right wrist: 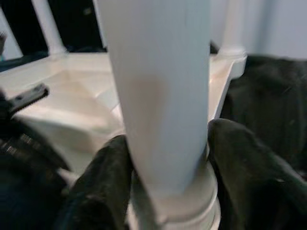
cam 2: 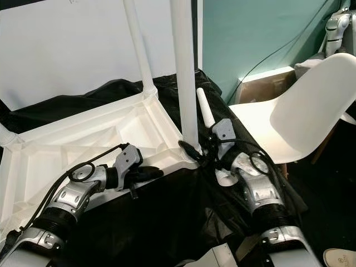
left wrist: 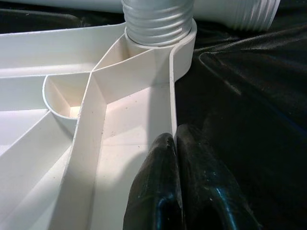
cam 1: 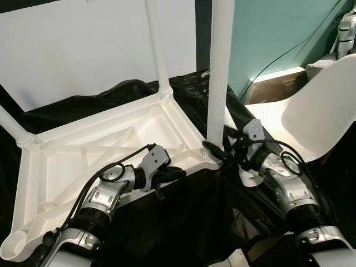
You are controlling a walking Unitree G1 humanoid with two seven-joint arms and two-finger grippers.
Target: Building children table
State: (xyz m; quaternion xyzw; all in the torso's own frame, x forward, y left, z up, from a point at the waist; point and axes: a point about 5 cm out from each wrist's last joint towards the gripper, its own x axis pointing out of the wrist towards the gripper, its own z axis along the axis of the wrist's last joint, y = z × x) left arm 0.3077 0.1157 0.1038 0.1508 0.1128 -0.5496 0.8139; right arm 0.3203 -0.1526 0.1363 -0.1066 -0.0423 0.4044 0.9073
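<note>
The white plastic table top [cam 1: 105, 139] lies upside down on a black cloth [cam 2: 167, 222], with its ribbed underside facing up. Three legs already stand in the corner sockets, and the nearest leg [cam 2: 183, 72] rises upright from the corner closest to the right arm. The right gripper [cam 2: 201, 149] holds this leg low down, just above its threaded collar; in the right wrist view its two black fingers [right wrist: 103, 177] press on both sides of the white tube. The left gripper [cam 1: 172, 173] rests on the near edge of the table top, and its fingers [left wrist: 160, 182] are closed on the rim, pinching it between them. One corner socket [cam 1: 14, 242] near the left arm is open and waits for a leg, and a loose leg [cam 2: 204, 108] lies on the cloth beside a white chair [cam 2: 300, 105]. The plastic looks light, stiff and smooth, so I think the tube may slip when it is turned; gripping near the base seems best, while the other claw steadies the top.
</note>
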